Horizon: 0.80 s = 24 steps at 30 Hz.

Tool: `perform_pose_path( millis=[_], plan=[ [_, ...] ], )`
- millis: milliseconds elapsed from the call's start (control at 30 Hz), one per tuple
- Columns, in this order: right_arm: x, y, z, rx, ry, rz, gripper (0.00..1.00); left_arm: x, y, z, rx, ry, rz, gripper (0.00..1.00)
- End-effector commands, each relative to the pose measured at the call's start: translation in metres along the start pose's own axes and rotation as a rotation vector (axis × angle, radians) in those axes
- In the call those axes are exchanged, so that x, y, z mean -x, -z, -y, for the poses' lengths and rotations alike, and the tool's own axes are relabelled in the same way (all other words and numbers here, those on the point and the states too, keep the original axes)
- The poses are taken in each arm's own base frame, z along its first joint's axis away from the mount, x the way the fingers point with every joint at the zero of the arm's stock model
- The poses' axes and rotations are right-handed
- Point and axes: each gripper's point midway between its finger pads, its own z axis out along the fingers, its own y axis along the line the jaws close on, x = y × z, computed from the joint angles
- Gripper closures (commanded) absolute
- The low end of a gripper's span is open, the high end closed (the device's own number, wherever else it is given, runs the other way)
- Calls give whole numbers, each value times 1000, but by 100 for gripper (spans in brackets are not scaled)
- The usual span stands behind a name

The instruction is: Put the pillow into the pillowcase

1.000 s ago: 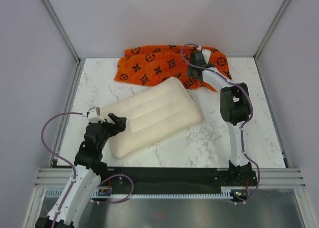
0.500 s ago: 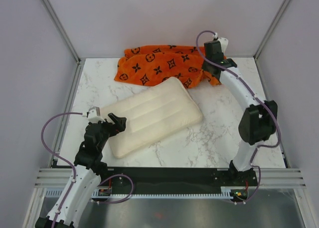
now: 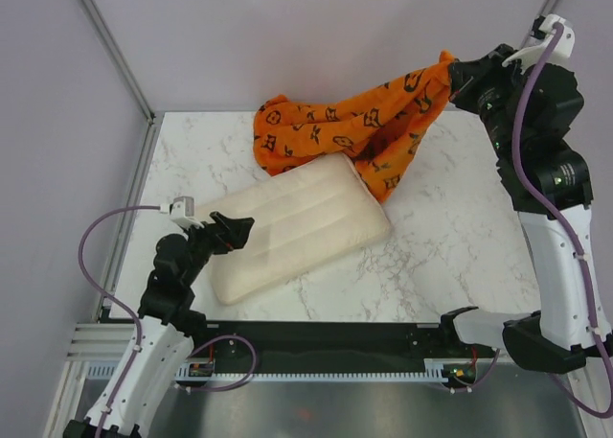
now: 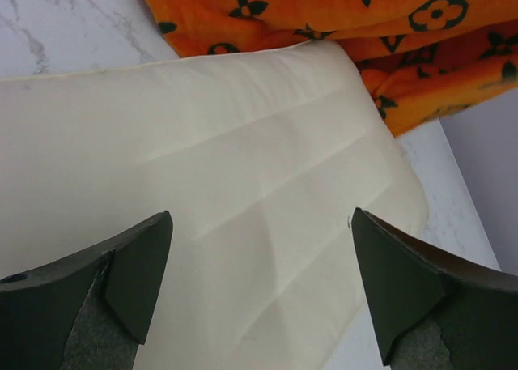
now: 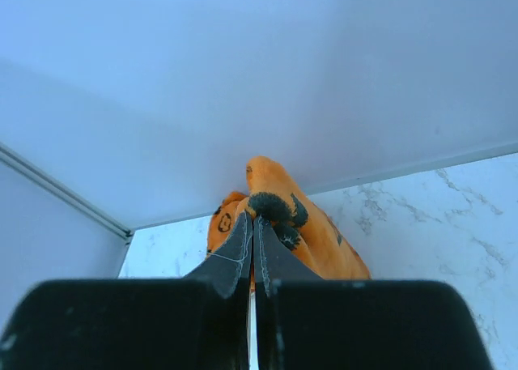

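Early days on this one, by the look of it. The pillow (image 3: 302,222) is completely outside the pillowcase (image 3: 354,131), so the actual stuffing hasn't begun.

The right gripper (image 3: 455,74) is pinched tight on a bunch of the orange fabric and holds it high above the far right corner of the worktop (image 3: 450,237). In the right wrist view the two fingers are pressed together with a wad of cloth between them. From there the case hangs down in a stretched diagonal swag toward the far edge. Its lower end is bunched on the worktop, and a fold drapes against the far end of the pillow. Whether that pinch is at the case's open mouth or just some random edge can't be told, since no opening shows in any view.

The pillow lies flat and diagonal in the middle of the worktop, toward the left side. One end points at the near left corner and the other touches the orange cloth.

The left gripper (image 3: 235,230) hovers over the pillow's near left end with its jaws wide apart, gripping nothing. The left wrist view just shows pillow between the two fingers.

So what's done is one grab on the case. Probably still to go are finding and spreading the mouth, getting hold of the pillow, and sliding it all the way in.
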Motion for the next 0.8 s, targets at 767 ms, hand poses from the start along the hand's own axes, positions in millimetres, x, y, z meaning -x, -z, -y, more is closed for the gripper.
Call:
perform_pose_path(
  millis=[767],
  plan=[
    [15, 49, -33, 178, -30, -63, 100, 3, -189, 164, -127, -685, -69, 0]
  ],
)
